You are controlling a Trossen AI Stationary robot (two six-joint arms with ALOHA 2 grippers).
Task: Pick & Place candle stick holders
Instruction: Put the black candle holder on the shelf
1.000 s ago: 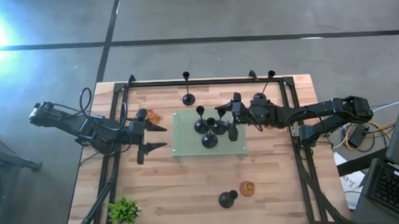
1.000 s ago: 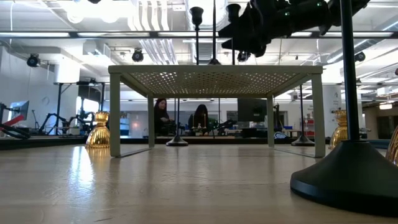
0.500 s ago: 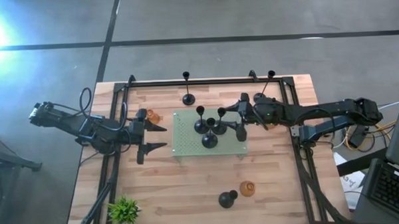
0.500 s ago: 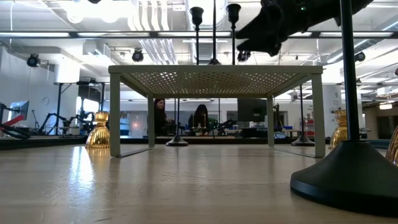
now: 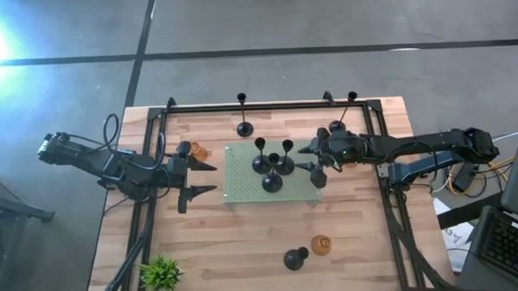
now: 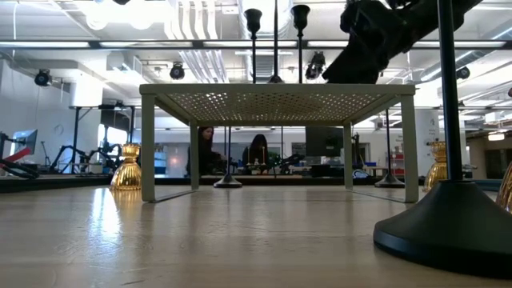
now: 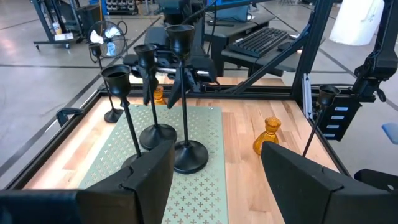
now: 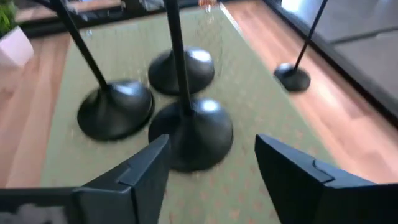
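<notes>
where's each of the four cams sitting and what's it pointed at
High view: above the table, looking straight down; shows both arms, the left gripper and right gripper flanking the pale green mat.
Low view: at table-top height, looking level under the mat into the room; a dark gripper shows overhead.
Left wrist view: on the left arm, facing three black holders on the mat; its own fingers frame the bottom.
Right wrist view: on the right arm, close over the same holders; own fingers show.
Both wrist views share those three holders.
</notes>
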